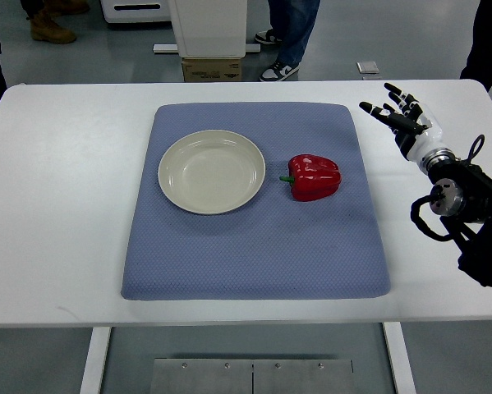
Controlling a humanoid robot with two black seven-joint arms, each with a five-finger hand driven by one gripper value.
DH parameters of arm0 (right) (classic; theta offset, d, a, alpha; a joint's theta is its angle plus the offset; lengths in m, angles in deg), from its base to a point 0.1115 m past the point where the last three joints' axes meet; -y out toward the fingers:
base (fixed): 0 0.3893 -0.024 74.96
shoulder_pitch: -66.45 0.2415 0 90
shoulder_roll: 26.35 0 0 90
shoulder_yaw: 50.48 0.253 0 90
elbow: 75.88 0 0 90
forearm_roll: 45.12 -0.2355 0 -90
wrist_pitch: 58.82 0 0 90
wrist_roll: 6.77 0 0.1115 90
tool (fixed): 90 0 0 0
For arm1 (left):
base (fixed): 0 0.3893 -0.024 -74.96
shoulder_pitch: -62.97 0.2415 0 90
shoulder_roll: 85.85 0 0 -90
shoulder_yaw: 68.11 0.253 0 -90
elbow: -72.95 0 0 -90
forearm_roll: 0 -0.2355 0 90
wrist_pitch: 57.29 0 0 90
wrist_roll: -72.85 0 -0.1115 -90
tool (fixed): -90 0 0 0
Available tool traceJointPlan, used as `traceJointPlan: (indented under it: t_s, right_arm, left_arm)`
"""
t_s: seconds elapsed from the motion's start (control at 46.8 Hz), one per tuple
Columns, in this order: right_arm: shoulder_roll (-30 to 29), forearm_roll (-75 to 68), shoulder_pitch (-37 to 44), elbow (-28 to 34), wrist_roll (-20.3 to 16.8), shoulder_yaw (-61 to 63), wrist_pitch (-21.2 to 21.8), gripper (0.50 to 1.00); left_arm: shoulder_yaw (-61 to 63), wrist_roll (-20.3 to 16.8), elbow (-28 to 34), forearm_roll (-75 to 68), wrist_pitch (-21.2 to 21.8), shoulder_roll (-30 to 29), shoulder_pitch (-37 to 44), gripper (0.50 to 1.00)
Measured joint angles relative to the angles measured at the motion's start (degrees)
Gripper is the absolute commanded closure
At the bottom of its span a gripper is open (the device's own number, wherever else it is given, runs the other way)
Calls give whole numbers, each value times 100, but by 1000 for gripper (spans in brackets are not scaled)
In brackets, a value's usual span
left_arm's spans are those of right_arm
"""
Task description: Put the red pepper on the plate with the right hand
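A red bell pepper (314, 177) with a short green stem lies on its side on the blue mat (254, 246), just right of the plate. The cream round plate (212, 171) sits on the mat's left half with nothing on it. My right hand (397, 112) is over the white table to the right of the mat, beyond the mat's far right corner. Its fingers are spread and hold nothing. It is well apart from the pepper. The left arm does not show.
The white table (65, 205) carries the mat. Beyond its far edge stand a cardboard box (212, 69), a white cabinet base (206, 26) and people's legs and shoes (282, 49). The table's front edge runs along the bottom.
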Motion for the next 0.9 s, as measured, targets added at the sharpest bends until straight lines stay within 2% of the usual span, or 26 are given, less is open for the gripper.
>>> traceJointPlan:
  t_s: [0.363, 0.641, 0.897]
  right_arm:
    - [542, 42, 256, 473, 130, -974, 543, 500]
    - [962, 598, 645, 829, 684, -2170, 830, 500]
    - [1161, 1427, 1107, 1143, 1154, -3397, 850, 500]
  left_arm:
    - [-3, 0, 0, 0, 0, 0, 1, 500]
    - [-1, 1, 0, 0, 0, 0, -1, 500]
    - [-3, 4, 1, 0, 0, 0, 0, 500]
